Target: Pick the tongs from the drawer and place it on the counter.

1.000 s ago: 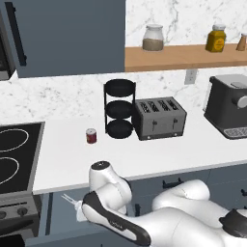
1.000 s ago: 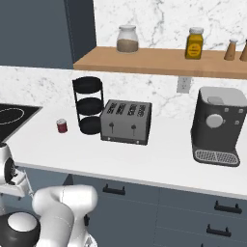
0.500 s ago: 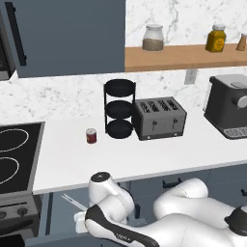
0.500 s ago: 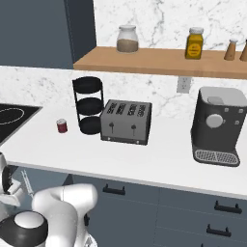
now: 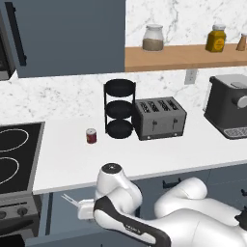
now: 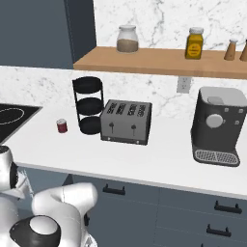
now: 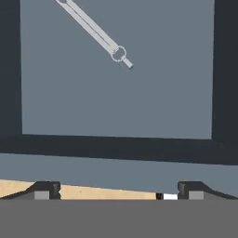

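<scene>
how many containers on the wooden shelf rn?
4: a glass jar at the left, a yellow jar further right, two small shakers at the right edge. More may sit out of frame.

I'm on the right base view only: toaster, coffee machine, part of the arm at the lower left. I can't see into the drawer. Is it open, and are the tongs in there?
Observer: Yes. The hand view looks into the open drawer, and the tongs lie on its floor.
Operator: Does the hand have them?
Observer: No. The hand is open with nothing between its tips, and the tongs lie well clear of it, toward the top of that view.
Operator: Which way do they lie?
Observer: On a slant in that view. The ring end is nearest the middle, and the arms run off the top edge towards the left.
</scene>
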